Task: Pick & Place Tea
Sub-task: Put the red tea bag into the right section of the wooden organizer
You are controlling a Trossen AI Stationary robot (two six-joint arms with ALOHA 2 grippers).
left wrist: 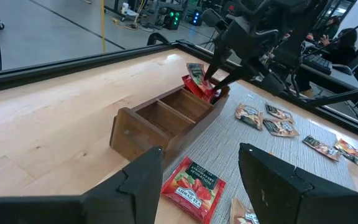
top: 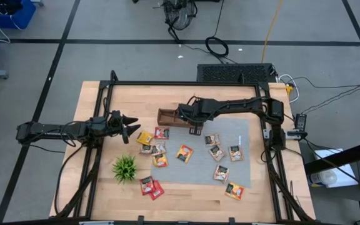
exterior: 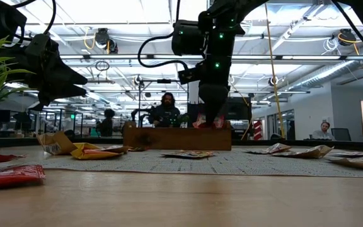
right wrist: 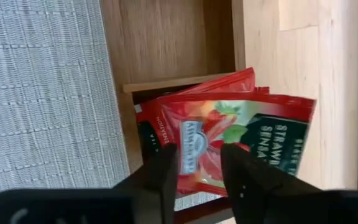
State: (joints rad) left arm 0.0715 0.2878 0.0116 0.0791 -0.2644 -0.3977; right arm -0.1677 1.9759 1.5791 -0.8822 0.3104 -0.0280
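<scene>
Tea packets (top: 184, 152): many loose on grey mat (top: 242, 128), tabletop.
Tray (top: 167, 117): end compartment holds red packets (right wrist: 229, 140).
Right gripper (top: 195, 129): over tray, parted, releasing.
Left gripper (top: 132, 128): spread, empty.

- tabletop (top: 92, 187) is pale wood, smooth planks with a light satin sheen
- grey mat (top: 195, 175) looks like woven cloth, ribbed and matt
- compartment tray (left wrist: 143, 121) is darker stained wood, grain showing, pretty matt
- red tea packets (right wrist: 229, 134) in the tray's end compartment are glossy printed foil or paper, slightly crinkled
- right claw (right wrist: 199, 171) and left claw (left wrist: 201, 180) both look like matt black plastic, smooth
- plant (top: 124, 167) leaves look plasticky
</scene>
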